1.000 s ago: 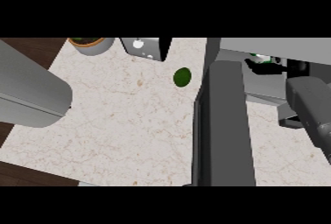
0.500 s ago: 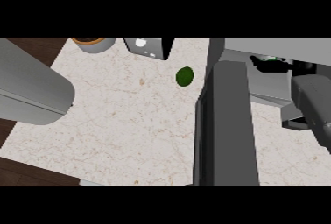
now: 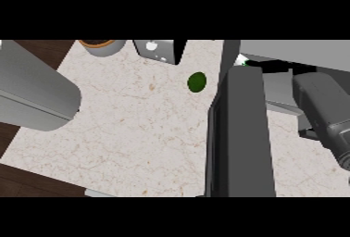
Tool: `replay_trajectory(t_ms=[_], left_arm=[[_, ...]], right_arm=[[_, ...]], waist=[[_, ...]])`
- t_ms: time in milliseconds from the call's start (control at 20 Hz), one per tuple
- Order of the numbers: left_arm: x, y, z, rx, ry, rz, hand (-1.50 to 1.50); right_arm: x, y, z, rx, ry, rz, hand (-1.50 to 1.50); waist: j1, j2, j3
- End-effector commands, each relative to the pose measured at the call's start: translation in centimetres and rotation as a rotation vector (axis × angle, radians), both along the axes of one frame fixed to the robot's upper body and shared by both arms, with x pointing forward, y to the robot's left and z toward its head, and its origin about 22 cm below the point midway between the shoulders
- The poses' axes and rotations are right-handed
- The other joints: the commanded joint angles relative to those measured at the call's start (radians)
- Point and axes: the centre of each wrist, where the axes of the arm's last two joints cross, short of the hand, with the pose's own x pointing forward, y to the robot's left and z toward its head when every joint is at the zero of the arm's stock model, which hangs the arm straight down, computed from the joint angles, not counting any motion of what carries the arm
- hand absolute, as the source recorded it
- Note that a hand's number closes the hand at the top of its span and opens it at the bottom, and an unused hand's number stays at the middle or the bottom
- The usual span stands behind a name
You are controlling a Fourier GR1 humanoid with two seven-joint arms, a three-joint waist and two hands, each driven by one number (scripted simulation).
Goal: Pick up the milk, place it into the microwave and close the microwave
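Looking straight down at the pale marbled stone counter, the big dark grey microwave door is swung wide open and runs edge-on down the middle of the view. Behind it at top right sits the light grey microwave with its cavity open. The white-and-green milk carton is only a tiny sliver peeking out just past the door's top end, at the mouth of the cavity. I think it's inside the microwave, but most of it is hidden. The black right hand shows as a dark patch right beside the carton, at the end of the grey right forearm coming in from the right edge. Can't tell if it's spread, closed or pinching the carton. The left hand isn't visible at all, just the fat grey left forearm over the counter's left edge. Other stuff on the counter: a dark green oval fruit just left of the door, a shiny grey metal box at the top edge, and a grey round pot with a brown inside further left
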Motion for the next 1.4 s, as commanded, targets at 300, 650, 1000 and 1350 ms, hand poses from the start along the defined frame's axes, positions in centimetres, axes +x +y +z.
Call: replay_trajectory(t_ms=[300, 650, 1000, 1350], left_arm=[[1.0, 0.0, -0.6, 0.0, 0.029, -0.004, -1.5], [1.2, 0.0, -0.7, 0.018, 0.05, -0.024, -1.5], [1.0, -0.6, -1.6, 0.007, 0.082, -0.028, -1.5], [0.9, -1.6, -4.0, -0.018, 0.139, -0.044, -1.5]], right_arm=[[1.4, 7.0, 1.0, -0.056, 0.067, 0.038, -1.5], [1.7, 9.6, 1.4, -0.04, 0.019, 0.058, -1.5], [2.0, 9.0, 2.3, 0.02, -0.043, -0.018, -1.5], [1.1, 6.4, 0.3, -0.02, -0.003, -0.001, -1.5]], waist=[[-0.003, -0.014, -0.007], [-0.017, -0.021, -0.005], [-0.06, -0.039, -0.005], [-0.101, -0.051, -0.007]])
